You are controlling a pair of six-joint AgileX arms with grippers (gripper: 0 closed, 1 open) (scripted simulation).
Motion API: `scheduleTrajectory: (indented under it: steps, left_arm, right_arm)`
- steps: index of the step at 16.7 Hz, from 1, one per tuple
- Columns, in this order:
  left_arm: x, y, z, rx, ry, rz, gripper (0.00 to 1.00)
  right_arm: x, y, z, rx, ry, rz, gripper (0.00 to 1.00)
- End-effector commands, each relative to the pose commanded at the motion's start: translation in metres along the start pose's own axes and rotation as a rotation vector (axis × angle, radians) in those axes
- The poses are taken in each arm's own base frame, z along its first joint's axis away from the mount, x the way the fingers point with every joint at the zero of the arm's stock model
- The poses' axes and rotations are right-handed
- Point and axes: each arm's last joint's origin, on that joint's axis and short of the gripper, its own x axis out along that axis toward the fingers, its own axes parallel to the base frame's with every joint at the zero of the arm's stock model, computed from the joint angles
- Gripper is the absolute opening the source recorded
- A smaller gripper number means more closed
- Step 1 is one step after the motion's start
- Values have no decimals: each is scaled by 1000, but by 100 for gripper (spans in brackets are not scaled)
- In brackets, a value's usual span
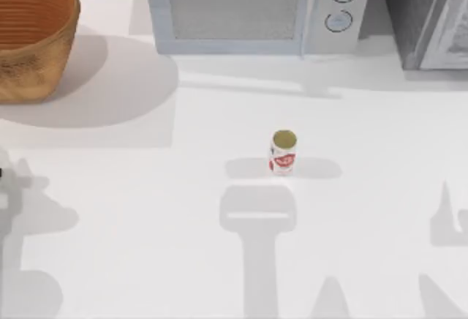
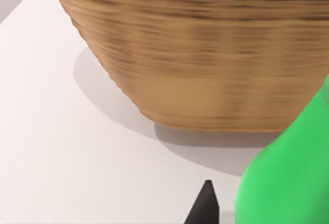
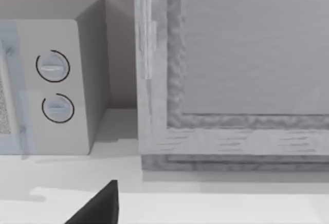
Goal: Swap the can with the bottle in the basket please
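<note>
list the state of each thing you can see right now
can: upright on the table, mid-table, untouched
basket: upright at the far left of the table
bottle: green, outside the basket, close beside the left claw
microwave: door shut
right claw: facing the grey cabinet, away from the can

One dark fingertip of the left gripper pointed up into the left wrist view, with a green object just beside it. A dark fingertip of the right gripper slanted across the lower edge of the right wrist view
</note>
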Motion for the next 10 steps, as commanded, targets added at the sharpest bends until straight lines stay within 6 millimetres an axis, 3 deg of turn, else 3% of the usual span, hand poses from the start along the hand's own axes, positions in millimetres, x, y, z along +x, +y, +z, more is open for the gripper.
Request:
scheduleTrajectory:
  steps: [7, 10]
  left_arm:
    - [0, 0, 0, 1, 0, 1, 0]
    - [1, 14, 15, 11, -39, 55, 0]
  right_arm:
    - [0, 0, 0, 0, 0, 0, 100]
    - [0, 0, 0, 0, 0, 0, 100]
